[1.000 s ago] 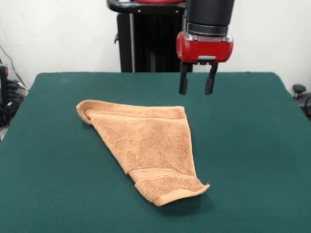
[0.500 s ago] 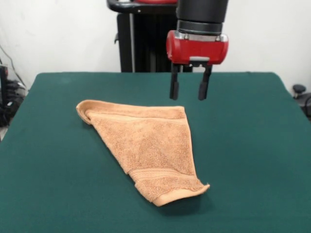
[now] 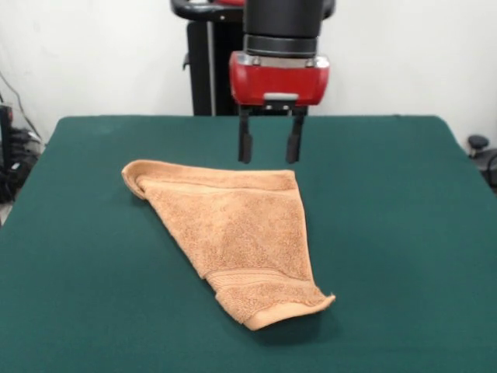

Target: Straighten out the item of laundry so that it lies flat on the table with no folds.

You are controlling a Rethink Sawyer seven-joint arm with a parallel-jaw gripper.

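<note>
An orange-tan terry towel (image 3: 233,233), the item of laundry, lies folded over into a rough triangle on the dark green table (image 3: 388,233). Its long edge runs along the far side, and a banded corner points toward the near edge. My gripper (image 3: 269,151) hangs high above the towel's far edge, toward its right corner. Its two black fingers (image 3: 245,146) point straight down, open, with nothing between them. A red block sits above the fingers.
A black pedestal (image 3: 225,70) stands behind the table's far side. Cables (image 3: 15,155) hang off the left edge, and a dark round object (image 3: 477,144) sits beyond the right edge.
The gripper has moved left and slightly down, from right of the towel to above its far edge. The towel has not moved.
</note>
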